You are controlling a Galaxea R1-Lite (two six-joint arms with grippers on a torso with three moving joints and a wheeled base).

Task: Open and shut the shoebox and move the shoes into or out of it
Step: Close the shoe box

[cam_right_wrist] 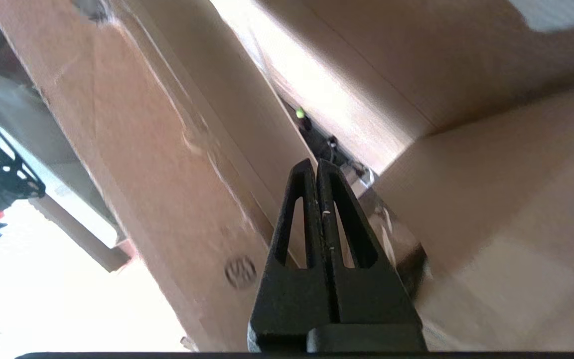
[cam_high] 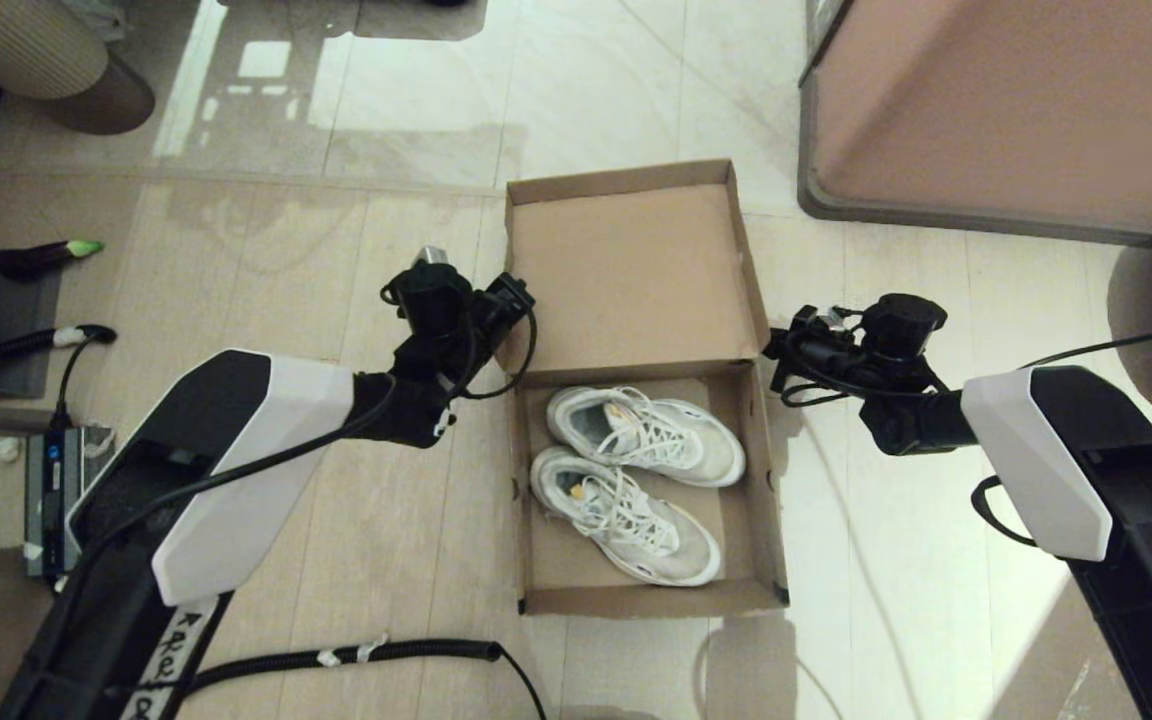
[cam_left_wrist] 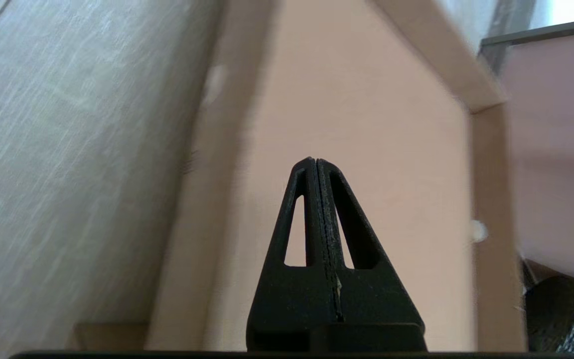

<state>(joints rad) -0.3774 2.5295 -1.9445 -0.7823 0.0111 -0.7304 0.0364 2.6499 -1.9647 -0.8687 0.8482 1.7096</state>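
Observation:
The brown cardboard shoebox (cam_high: 651,598) stands open on the floor, its hinged lid (cam_high: 631,280) tipped up and back. Both white sneakers lie inside side by side, one (cam_high: 651,432) nearer the hinge and the other (cam_high: 631,515) nearer the front wall. My left gripper (cam_high: 514,292) is shut and empty at the lid's left edge near the hinge; its wrist view shows the shut tips (cam_left_wrist: 314,162) before the lid's inner face (cam_left_wrist: 366,124). My right gripper (cam_high: 781,350) is shut and empty just outside the lid's right edge, its tips (cam_right_wrist: 315,163) beside the cardboard (cam_right_wrist: 157,174).
A large pinkish-brown block with a dark rim (cam_high: 1016,110) stands at the back right. On the left lie a dark mat with cables (cam_high: 36,340) and a power strip (cam_high: 51,480). A ribbed hose (cam_high: 386,652) crosses the floor in front.

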